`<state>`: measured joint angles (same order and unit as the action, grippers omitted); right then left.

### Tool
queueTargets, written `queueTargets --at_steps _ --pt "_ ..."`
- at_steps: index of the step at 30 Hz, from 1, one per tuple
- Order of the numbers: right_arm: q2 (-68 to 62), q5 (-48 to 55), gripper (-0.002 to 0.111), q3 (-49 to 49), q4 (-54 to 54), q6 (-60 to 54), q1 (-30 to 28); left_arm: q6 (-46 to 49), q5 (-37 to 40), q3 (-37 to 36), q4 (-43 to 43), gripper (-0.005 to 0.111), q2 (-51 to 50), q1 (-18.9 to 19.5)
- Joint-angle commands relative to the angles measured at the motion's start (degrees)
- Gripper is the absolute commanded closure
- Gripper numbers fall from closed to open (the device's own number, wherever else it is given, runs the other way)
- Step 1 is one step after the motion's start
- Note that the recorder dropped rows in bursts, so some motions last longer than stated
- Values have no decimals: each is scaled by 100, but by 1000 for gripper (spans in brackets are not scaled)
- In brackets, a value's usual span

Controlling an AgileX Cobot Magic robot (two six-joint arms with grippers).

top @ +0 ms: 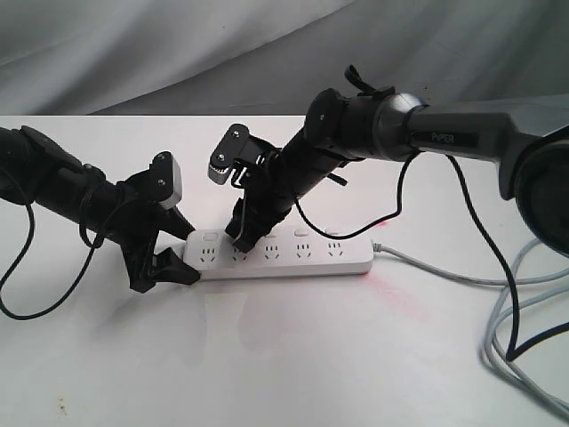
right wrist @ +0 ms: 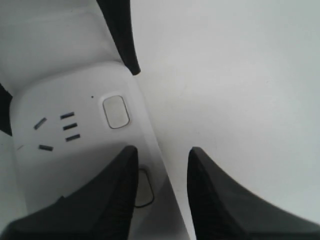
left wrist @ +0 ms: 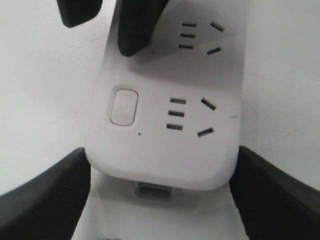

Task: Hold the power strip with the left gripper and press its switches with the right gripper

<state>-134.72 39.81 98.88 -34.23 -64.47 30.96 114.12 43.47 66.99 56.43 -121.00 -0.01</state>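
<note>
Nearest in the exterior view is bare white tabletop [top: 267,356]. Beyond it the power strip [top: 284,260] lies flat, sockets up, with its long axis running left to right across that view. A grey cord [top: 418,261] leaves its right end, where there is a red glow [top: 380,245]. The switches [top: 301,232] run in a row along the far edge.

The left gripper [top: 188,253] clamps the strip's left end across its width. In the left wrist view its fingers [left wrist: 45,200] sit against the two long sides of the rounded end, and the first switch [left wrist: 124,106] lies just beyond them.

A little further along, the right gripper [top: 242,238] comes down steeply onto the strip. Its fingers are only narrowly parted, with nothing between them. In the right wrist view one finger [right wrist: 107,200] rests on the strip and partly covers the second switch from the held end. The other finger hangs past the strip's edge, over the tabletop. Whether that switch is pushed in cannot be told.

Further back, the thick right arm reaches in from the right, and the white lettering "PIPER" [top: 442,136] reads on its side. Behind everything hangs a grey cloth [top: 178,44].
</note>
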Motion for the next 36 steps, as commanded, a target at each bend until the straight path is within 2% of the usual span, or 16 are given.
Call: queueTargets --at_steps 1,11,23,36 --pt "-256 306 76 -235 423 -62 -65 6 21 38 49 53 9 1" --pt "346 146 76 -210 -199 -62 -65 6 21 38 49 53 9 1" --pt "648 568 76 -210 129 -62 -290 6 21 38 49 53 9 1" --pt "648 510 76 -210 408 -49 -481 6 21 38 49 53 9 1"
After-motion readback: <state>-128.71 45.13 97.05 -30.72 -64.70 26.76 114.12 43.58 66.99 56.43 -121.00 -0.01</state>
